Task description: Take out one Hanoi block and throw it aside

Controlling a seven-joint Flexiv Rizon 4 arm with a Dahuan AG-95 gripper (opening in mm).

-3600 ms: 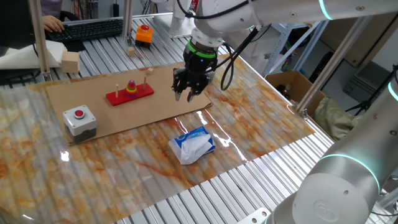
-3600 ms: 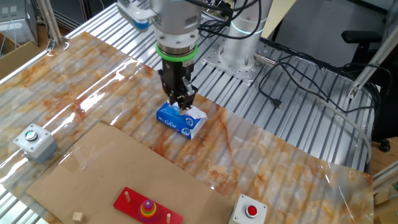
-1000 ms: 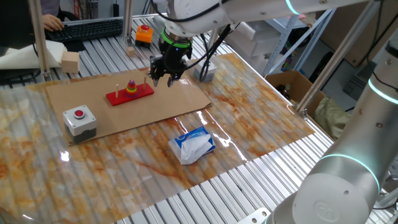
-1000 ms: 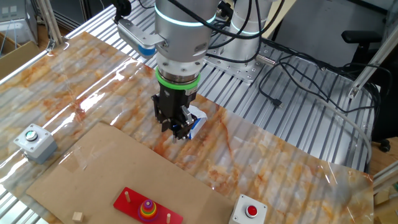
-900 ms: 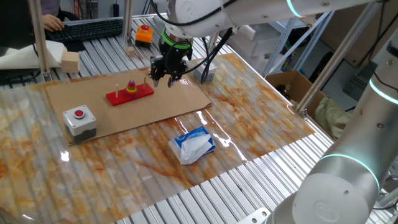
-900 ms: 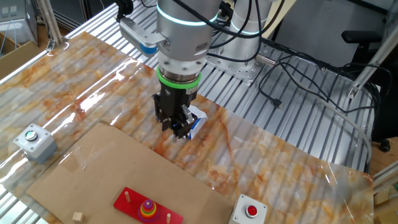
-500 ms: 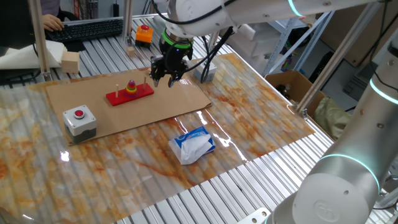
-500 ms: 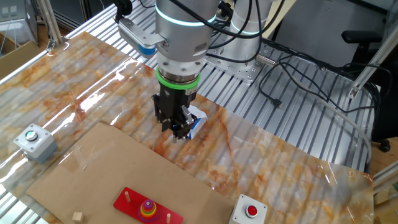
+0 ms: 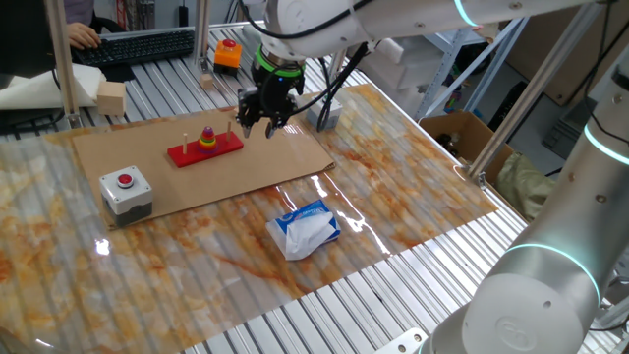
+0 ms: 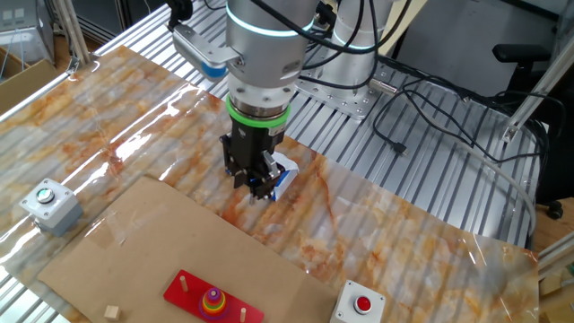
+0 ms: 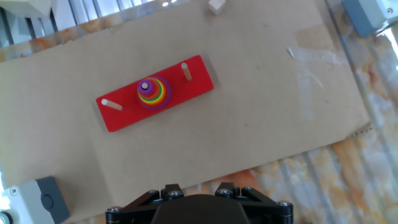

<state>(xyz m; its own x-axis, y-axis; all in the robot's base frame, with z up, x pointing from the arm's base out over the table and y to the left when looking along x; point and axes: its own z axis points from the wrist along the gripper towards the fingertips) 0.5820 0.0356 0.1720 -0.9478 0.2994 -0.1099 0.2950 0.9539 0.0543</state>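
Since the oldest pictures my arm has carried the black two-finger end effector (image 9: 263, 120) away from the blue-and-white tissue pack (image 9: 306, 229) to a spot above the brown cardboard sheet (image 9: 197, 167), and over the last second it has barely shifted. I judge it is parked high so the hand camera can take in the whole toy before I descend. The tiny purple round ring (image 11: 145, 86) sits at the top of the coloured ring stack (image 11: 153, 93) on the middle wooden peg of the flat red base (image 11: 124, 115), at about 10 o'clock from the hand view's centre, untouched. The grey box with the red button (image 9: 125, 189) sits on the worktop (image 9: 393, 206), well apart from the base. From the hand view only the end effector's black housing shows at 6 o'clock; its fingertips are cut off, but in one of the fixed views I can tell that they are apart. The purple ring is barely resolvable in either fixed view.
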